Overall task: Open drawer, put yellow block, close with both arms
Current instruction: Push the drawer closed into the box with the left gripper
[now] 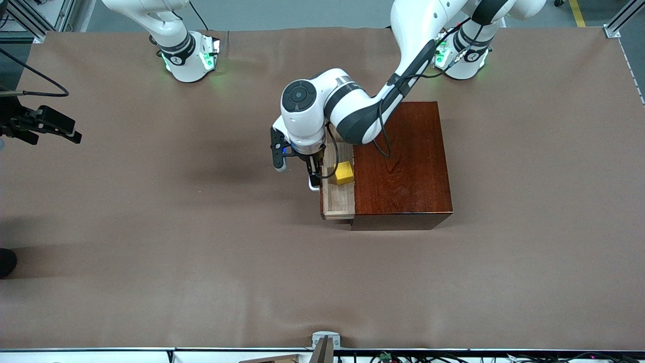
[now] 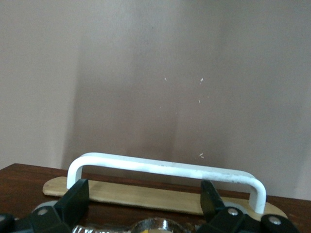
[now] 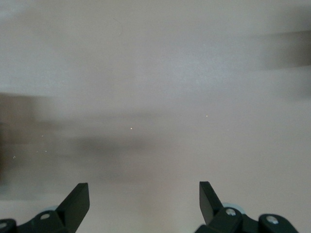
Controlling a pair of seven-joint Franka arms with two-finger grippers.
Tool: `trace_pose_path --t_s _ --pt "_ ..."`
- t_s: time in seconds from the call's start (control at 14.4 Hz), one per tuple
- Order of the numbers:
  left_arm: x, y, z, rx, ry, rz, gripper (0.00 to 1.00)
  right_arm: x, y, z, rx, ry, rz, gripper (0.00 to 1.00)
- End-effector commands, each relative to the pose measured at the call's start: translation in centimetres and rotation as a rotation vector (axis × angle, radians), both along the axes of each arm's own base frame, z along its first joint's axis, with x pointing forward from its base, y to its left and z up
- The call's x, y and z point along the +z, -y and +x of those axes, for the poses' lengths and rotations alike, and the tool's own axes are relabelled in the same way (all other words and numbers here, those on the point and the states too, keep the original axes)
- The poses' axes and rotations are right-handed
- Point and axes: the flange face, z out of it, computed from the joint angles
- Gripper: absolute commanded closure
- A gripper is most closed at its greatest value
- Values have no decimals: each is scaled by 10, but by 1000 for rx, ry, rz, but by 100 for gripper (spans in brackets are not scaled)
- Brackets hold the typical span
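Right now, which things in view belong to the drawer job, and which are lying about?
Job: pale wooden drawer with white bar handle, open; small yellow cube inside it; reddish-brown wooden box; left gripper at the handle, fingers open; right gripper waiting over the brown table cloth, fingers open.
Lying about: the cloth itself; grey metal bracket at the table edge nearest the front camera.

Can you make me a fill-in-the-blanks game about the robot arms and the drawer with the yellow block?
1. The yellow block lies in the ____.
2. The drawer is pulled ____ of the dark wooden box.
3. The left tool is at the drawer's white ____, with its fingers open.
4. The right tool, off at the table's edge, has its fingers ____.

Missing words: drawer; out; handle; open
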Motion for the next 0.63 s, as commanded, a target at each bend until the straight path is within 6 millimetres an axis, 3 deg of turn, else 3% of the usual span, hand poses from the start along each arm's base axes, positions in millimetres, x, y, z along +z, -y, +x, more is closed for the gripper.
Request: trace_pose_path --t_s 0.0,0.56 --pt "-8 -27 3 15 -25 144 0 6 -4 -2 -9 8 18 0" --pt "-10 -52 13 48 -50 243 0 6 -14 -2 8 2 19 0"
